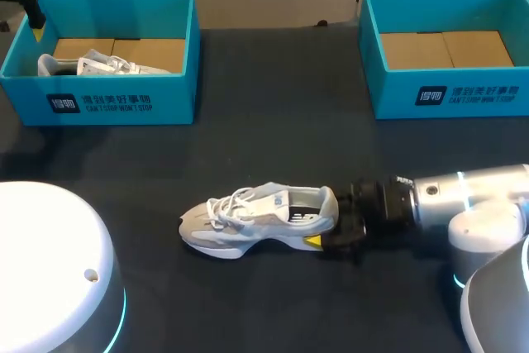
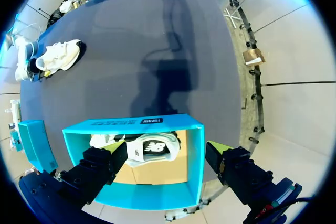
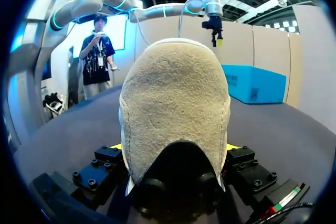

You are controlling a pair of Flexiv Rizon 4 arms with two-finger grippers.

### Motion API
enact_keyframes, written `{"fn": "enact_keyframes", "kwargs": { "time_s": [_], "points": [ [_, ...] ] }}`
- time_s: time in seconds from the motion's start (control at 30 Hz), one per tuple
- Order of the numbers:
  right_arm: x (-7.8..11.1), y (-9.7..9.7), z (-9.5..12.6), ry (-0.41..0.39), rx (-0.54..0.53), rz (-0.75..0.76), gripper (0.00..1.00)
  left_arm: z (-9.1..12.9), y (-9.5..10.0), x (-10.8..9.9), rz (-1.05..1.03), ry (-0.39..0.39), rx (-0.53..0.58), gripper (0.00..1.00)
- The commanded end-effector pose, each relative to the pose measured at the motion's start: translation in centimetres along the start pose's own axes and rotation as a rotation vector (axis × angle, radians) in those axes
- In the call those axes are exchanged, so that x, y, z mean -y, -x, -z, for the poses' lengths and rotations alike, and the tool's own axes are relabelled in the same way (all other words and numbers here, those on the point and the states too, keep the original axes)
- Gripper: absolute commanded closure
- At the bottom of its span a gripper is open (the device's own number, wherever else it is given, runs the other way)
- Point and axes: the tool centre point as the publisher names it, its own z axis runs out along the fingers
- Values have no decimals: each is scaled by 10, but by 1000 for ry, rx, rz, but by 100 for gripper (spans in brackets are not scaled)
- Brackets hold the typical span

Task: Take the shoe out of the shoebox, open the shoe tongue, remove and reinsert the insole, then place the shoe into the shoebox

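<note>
A white and grey shoe [image 1: 260, 219] lies on its sole mid-table, toe to the left; in the left wrist view this shoe [image 2: 59, 55] is far ahead. My right gripper [image 1: 328, 222] holds its heel from the right. In the right wrist view the fuzzy heel [image 3: 173, 98] fills the gap of the right gripper [image 3: 174, 148], with both fingers against its sides. Over the far-left blue shoebox [image 1: 124, 105] hangs my left gripper [image 1: 35, 29]. Seen from the left wrist, the left gripper [image 2: 165, 153] is open above that shoebox [image 2: 134, 122], where a second white shoe [image 2: 152, 148] lies.
A second blue shoebox [image 1: 446, 97] with only a cardboard floor stands at the far right; it also shows as a blue box [image 2: 32, 142] beside the left gripper. My arms' white bases [image 1: 50, 270] sit at the near corners. Dark tabletop surrounds the shoe.
</note>
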Motion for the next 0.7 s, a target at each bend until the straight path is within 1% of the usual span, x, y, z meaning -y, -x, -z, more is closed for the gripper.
{"fn": "enact_keyframes", "kwargs": {
  "time_s": [0.03, 0.47, 0.7],
  "points": [
    [-2, 2, -1, -12, -14, 2, 100, 1, 0, 2, 0, 3, -3, 0],
    [-1, -5, -2, -18, 9, -8, 100, 1, 0, 2, 0, 3, -3, 0],
    [-1, -6, -2, -17, 17, -11, 100, 1, 0, 2, 0, 3, -3, 0]
  ]
}}
